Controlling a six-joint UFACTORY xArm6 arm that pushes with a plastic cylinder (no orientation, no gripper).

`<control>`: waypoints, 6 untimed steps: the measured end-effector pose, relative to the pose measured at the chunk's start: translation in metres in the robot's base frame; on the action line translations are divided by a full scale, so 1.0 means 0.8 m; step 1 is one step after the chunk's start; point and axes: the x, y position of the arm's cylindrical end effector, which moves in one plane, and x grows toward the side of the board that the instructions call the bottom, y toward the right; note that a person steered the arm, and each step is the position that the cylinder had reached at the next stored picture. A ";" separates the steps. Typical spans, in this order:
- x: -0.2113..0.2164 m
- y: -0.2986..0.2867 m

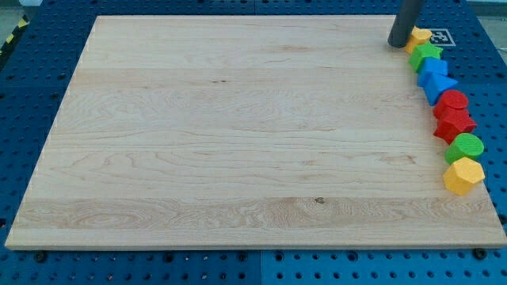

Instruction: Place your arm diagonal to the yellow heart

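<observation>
Resting just beside the yellow heart (pixel 421 36) at the wooden board (pixel 238 134)'s top right, my tip (pixel 398 44), a fingerless rod, sat lower-left of it, seemingly already diagonal as asked.

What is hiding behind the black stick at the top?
A yellow block peeks out on the view's right of my tip, touching or nearly so. The rod covers its left part, so its shape is unclear. A green block sits just below.
</observation>
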 end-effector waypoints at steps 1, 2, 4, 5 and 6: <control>-0.006 -0.017; -0.025 -0.056; -0.082 -0.062; -0.101 -0.058; -0.100 -0.014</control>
